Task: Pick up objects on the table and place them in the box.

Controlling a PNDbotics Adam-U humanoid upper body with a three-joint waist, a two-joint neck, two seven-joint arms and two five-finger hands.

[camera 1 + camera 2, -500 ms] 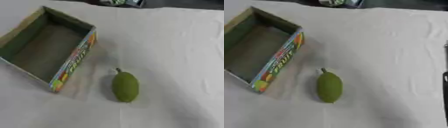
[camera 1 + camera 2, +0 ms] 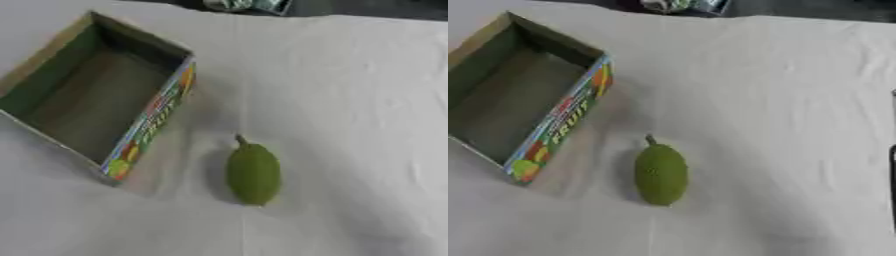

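Tabletop: covered by a white cloth with soft creases, filling nearly the whole view.
Room: only a dark strip shows past the far edge of the cloth, with a small pale and greenish clutter lying there, too blurred to name.
Box: one open cardboard box, at the left and set askew; green inner walls, a brown floor, nothing inside. Its long outer side facing the middle carries bright fruit pictures and the word FRUIT.
Green fruit: one, an oval green fruit with a short stem pointing away from the robot, lying on the cloth to the right of the box's near corner, near it but apart, outside the box.
Count: one box, one fruit.
Right edge: a thin dark sliver shows at the right border of the right eye view; what it is cannot be told.
Hands: neither hand can be made out, so the state of the fingers cannot be told.
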